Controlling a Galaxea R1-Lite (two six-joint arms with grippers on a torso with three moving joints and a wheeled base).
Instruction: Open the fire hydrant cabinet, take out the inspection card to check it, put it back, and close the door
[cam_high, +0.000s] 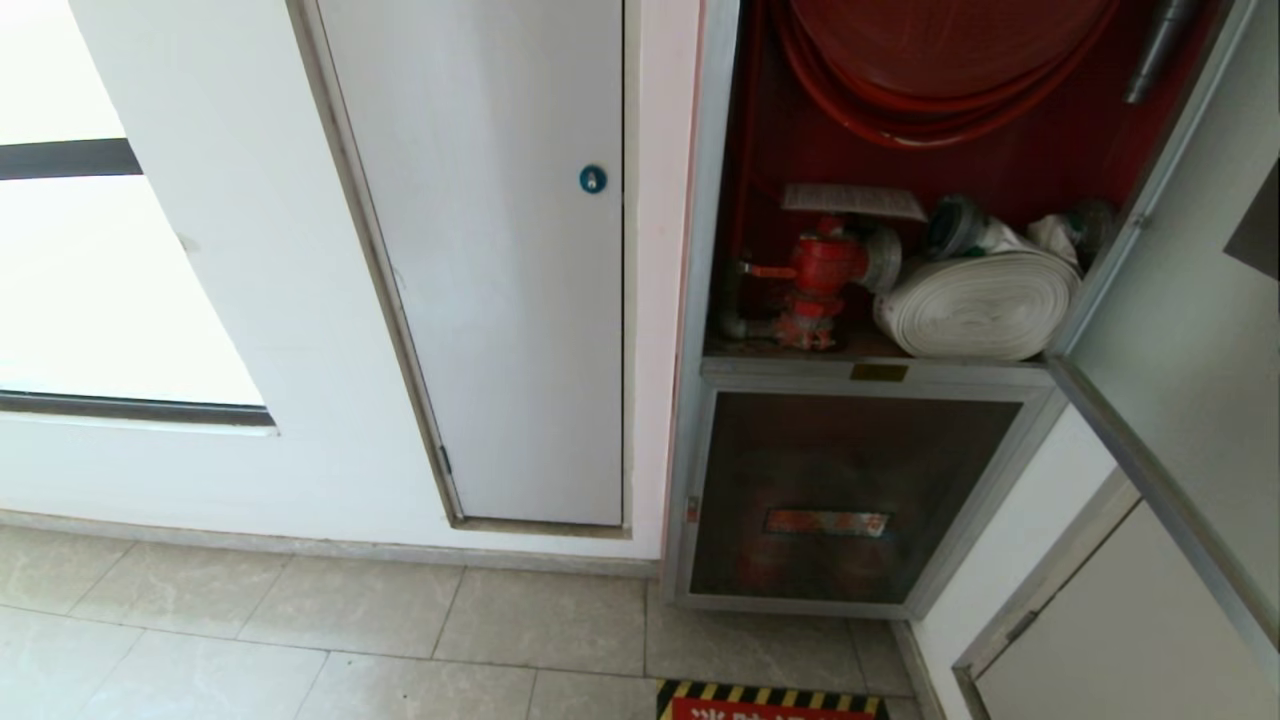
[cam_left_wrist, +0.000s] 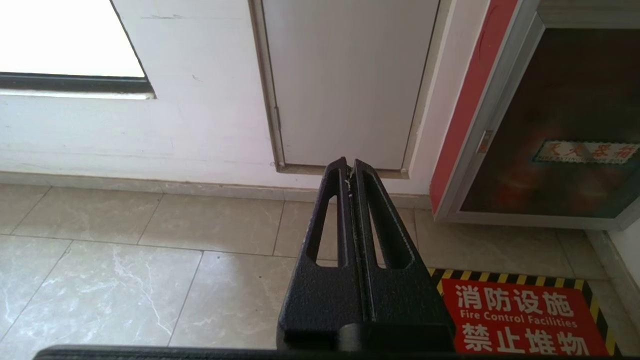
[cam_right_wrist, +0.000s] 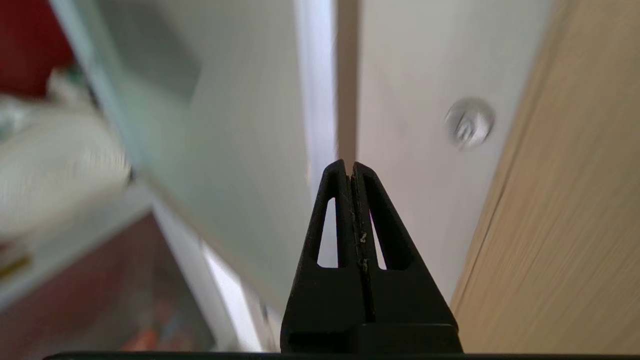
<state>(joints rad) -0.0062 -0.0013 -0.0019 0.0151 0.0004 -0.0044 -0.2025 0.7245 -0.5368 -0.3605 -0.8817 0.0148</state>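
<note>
My fire hydrant cabinet (cam_high: 712, 250) stands open in the upper right of the head view, silver frame around a red interior. Inside, a red hose reel (cam_high: 940, 70) fills the top, a red valve (cam_high: 815, 275) sits at the lower left of the compartment, and a white rolled hose (cam_high: 980, 305) lies beside it. The inspection card (cam_high: 850, 200) rests just above the valve, tilted, its print too fine to read. The door (cam_high: 1190, 330) is swung out along the right edge of the frame. Below the compartment is a smaller dark glass panel (cam_high: 850, 490) with a red label strip.

Left of the cabinet, a plain white door (cam_high: 500, 300) with a round blue lock (cam_high: 593, 179) sits in a white wall. The floor (cam_high: 300, 640) is pale marbled tile, with a red striped floor sign (cam_left_wrist: 520, 320) before the cabinet.

My left end effector (cam_left_wrist: 350, 167) points at the floor, fingers pressed together, empty. My right end effector (cam_right_wrist: 350, 167) is likewise closed and empty, aimed near the door's edge.
</note>
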